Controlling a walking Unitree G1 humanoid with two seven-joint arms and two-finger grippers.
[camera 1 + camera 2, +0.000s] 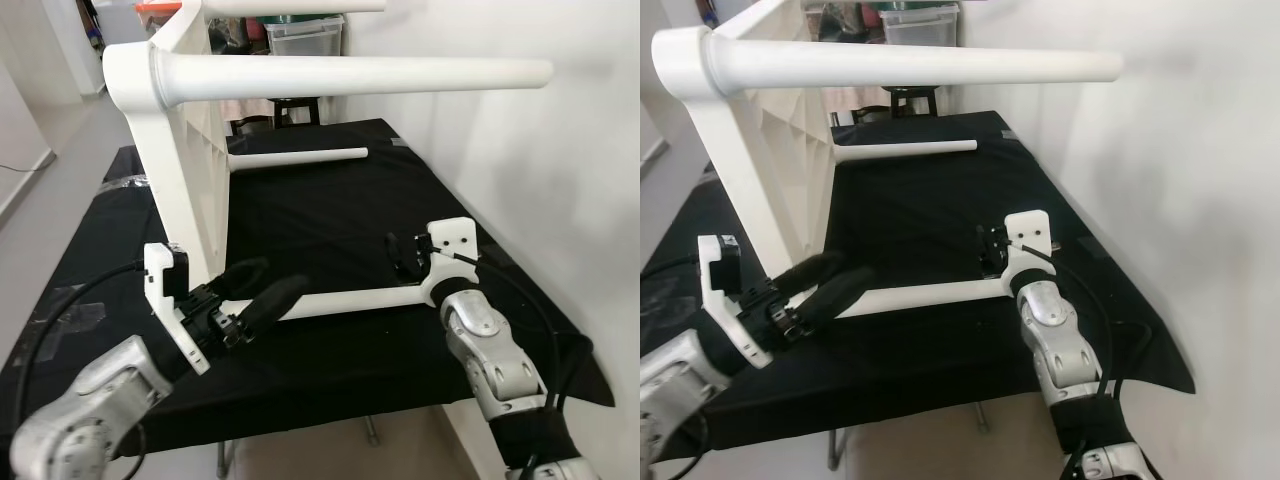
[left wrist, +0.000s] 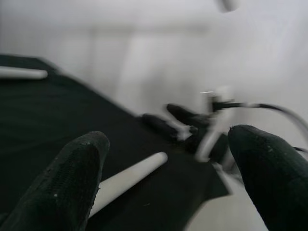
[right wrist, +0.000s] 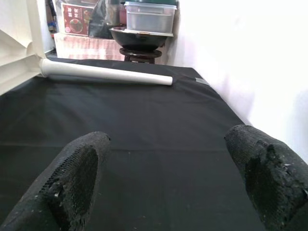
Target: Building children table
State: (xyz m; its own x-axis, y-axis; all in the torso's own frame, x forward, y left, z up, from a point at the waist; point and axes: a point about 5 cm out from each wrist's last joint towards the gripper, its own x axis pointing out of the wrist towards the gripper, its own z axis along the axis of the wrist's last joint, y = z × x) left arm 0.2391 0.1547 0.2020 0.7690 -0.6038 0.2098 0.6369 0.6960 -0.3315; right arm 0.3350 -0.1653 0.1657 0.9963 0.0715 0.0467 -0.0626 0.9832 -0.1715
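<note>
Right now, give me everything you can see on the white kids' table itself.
The white table looks like moulded plastic. It stands on its edge on the black-covered bench, top panel upright with a ribbed underside. Four round, slightly tapered legs stick out sideways toward the wall: one high near the camera, one partly cut off above it, and two low ones along the cloth. The left gripper hovers open by the near low leg; contact unclear.

bench point(image 1: 330, 215) covered in black cloth, right edge against white wall. on it: white table point(image 1: 190, 170) tipped on its side, legs point(image 1: 350, 75) horizontal; lower far leg point(image 1: 300, 157) and lower near leg point(image 1: 350, 300) both lie along the cloth.
</note>
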